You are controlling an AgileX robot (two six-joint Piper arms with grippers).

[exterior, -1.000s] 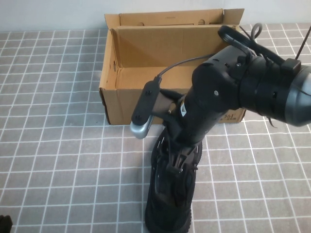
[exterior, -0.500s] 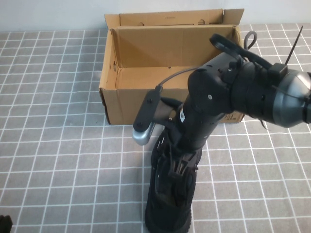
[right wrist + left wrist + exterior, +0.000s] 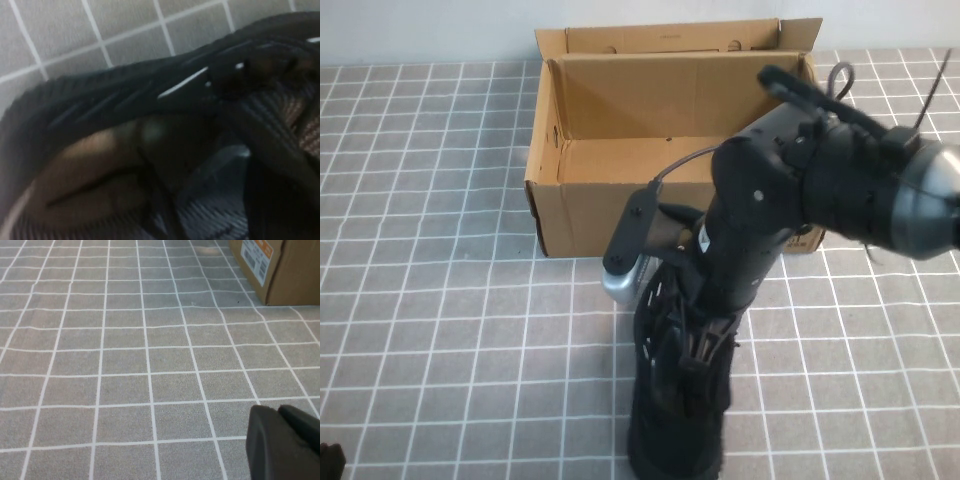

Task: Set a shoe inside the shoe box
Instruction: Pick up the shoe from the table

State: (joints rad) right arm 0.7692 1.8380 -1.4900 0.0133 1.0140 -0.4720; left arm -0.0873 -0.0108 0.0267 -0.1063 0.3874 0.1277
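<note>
Right gripper (image 3: 695, 345) is reaching down into the shoe (image 3: 678, 400), which is lying on the table (image 3: 440, 300) in front of the shoe box (image 3: 610, 140). From the high view the arm's bulk is covering most of the shoe's upper; only the near end and part of one side are showing below the wrist. The fingers themselves are hard to separate from the black knit around them. They are reading as drawn together, pinching the shoe at its opening. Exactly which part of the collar or tongue they have hold of is not clear.

Right wrist view is filling almost wholly with the shoe (image 3: 150, 100) seen very close: ribbed black knit, a short white dash on the side, a dim tan lining inside the opening. All blurred. A strip of grey tiled table is showing beyond the shoe's edge.

Shoe box is standing open just beyond the fingers, flaps up, interior bare cardboard. Its front right corner is hidden behind the arm.

Left gripper (image 3: 282, 442) is showing only as a dark tip at the edge of its own wrist view, fingers pressed together, nothing between them, table tiles under it. A corner of the shoe box (image 3: 280, 270) with a printed label is sitting well apart from it, cut off by the frame.
</note>
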